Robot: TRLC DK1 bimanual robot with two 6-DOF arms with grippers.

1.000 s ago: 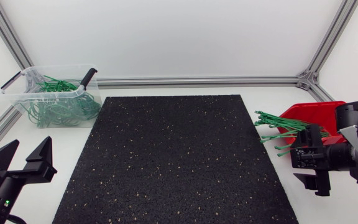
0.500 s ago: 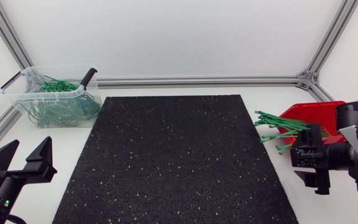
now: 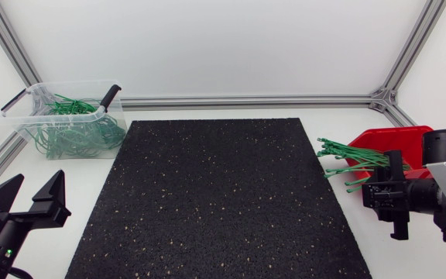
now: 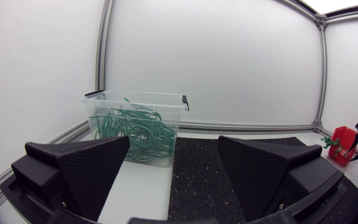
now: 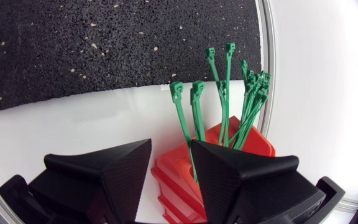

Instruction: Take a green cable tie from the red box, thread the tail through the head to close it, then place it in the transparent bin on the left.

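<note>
Nearest the front edge, on the left, the left end effector (image 3: pixel 33 187) sits well above the white bench (image 3: pixel 84 186), its two wedge fingers spread wide with nothing between them. In its own wrist view the gap between the fingers (image 4: pixel 173 168) looks straight across the surface.

On the right side, the right end effector (image 3: pixel 393 198) hangs over the front of the red box (image 3: pixel 385 139). It is released too. From its wrist view (image 5: pixel 169 152) the fingers stand apart, and one green stem runs down close beside a finger, but the two fingers are not pinching it.

The ties (image 3: pixel 351 155) lie in a loose bundle. Their tails are in the box and their heads poke out over its rim onto the bare bench, just short of the mat. Up close, the heads (image 5: pixel 225 93) fan out unevenly, a few reaching further than the rest.

The middle of the bench is covered by a black speckled mat (image 3: pixel 215 201), which lies flat.

At the far left corner is the clear bin (image 3: pixel 22 116), which has dark handles at its ends and stands just off the mat's corner. It holds a tangle of green loops (image 3: pixel 72 132), also plain in the left wrist view (image 4: pixel 132 130).

An aluminium rail (image 3: pixel 246 101) runs along the far edge and meets slanting uprights at both corners.
</note>
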